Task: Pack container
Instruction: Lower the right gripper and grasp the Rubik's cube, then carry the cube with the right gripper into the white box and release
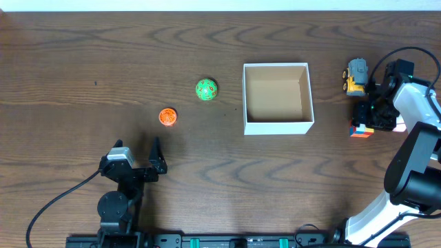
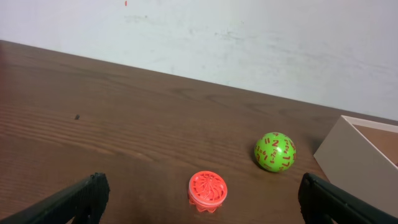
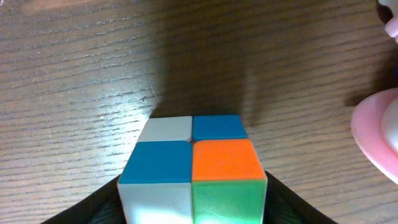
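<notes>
The container (image 1: pixel 278 127), a square white box with a tan interior, stands right of centre with nothing in it; its corner shows in the left wrist view (image 2: pixel 348 158). A green ball with red numbers (image 1: pixel 206 89) (image 2: pixel 275 151) and an orange ribbed disc (image 1: pixel 167 117) (image 2: pixel 208 190) lie to its left. My left gripper (image 1: pixel 136 153) is open and empty, just short of the disc. My right gripper (image 1: pixel 363 118) at the far right is closing on a small multicoloured cube (image 1: pixel 360 131) (image 3: pixel 193 168) at table level.
A yellow toy truck (image 1: pixel 356 76) sits just beyond the right gripper, right of the container. A pink object (image 3: pixel 379 137) lies right of the cube. The right arm's forearm and cable fill much of the right edge.
</notes>
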Robot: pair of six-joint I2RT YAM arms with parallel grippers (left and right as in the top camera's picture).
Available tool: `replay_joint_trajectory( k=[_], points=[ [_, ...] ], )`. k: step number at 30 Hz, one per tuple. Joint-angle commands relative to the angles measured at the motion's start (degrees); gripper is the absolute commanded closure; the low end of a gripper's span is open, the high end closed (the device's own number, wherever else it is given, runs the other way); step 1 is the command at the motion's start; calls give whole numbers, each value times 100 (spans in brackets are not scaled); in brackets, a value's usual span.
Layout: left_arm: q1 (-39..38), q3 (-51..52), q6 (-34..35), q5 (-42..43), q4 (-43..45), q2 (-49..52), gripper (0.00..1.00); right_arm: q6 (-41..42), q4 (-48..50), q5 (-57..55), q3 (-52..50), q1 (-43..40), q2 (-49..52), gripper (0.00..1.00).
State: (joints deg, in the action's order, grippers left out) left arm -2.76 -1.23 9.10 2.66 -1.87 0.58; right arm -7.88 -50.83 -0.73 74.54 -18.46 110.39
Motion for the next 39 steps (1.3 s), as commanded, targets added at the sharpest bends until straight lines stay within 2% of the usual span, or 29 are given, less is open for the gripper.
replay_joint_trajectory(
  k=[1,6,13,18,22,29,34,39],
  points=[
    [20,101,-52,-70,-214,-35,2,15,-22,-31,-42,4,37,41],
    [20,101,-52,-70,-212,-35,2,55,-17,-33,-42,4,37,52],
    [20,101,-50,-70,-214,-35,2,74,129,-31,-15,48,35,60],
    [20,101,-52,-70,-214,-33,2,208,11,-31,247,203,13,61],
    [20,101,-52,-70,-214,-35,2,205,-308,-31,758,420,9,62],
    [20,101,-52,-70,-214,-35,2,240,-1036,-28,2269,1036,9,61],
    [20,101,-52,-70,-212,-35,2,535,-1294,-28,3268,1598,9,62],
    [20,101,-52,-70,-214,-35,2,1110,-1314,98,3674,2177,9,64]
  ],
)
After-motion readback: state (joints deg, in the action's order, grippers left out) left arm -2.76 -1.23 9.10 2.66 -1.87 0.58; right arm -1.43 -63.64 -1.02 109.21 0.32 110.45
